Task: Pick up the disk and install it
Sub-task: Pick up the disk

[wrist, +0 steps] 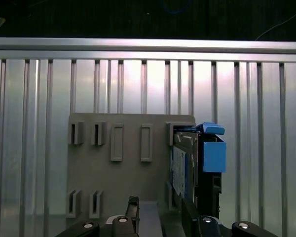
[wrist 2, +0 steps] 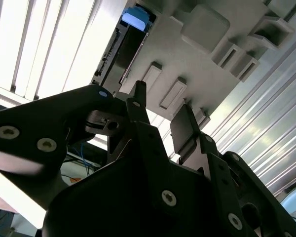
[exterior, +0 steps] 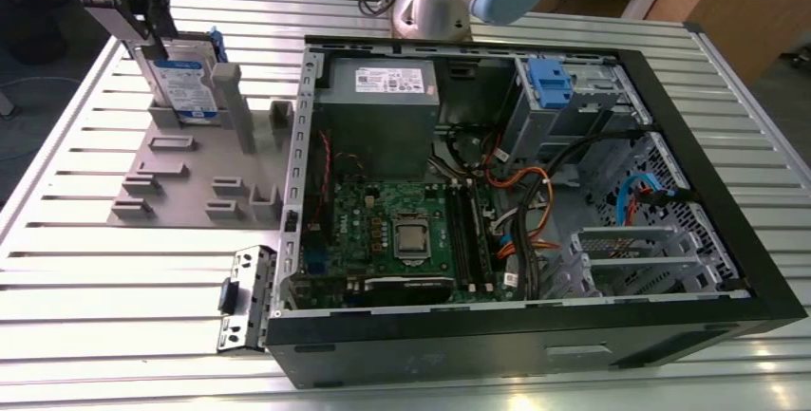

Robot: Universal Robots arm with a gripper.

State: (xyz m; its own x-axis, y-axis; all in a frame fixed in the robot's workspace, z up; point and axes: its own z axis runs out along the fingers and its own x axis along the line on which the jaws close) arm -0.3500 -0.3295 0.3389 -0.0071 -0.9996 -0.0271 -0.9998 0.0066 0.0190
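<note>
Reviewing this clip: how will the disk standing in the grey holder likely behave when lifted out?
The disk looks like a rigid metal slab, so probably stiff and heavy for its size. Standing on edge in the grey holder, it might tilt if nudged sideways. Its blue plastic bracket may flex.
</note>
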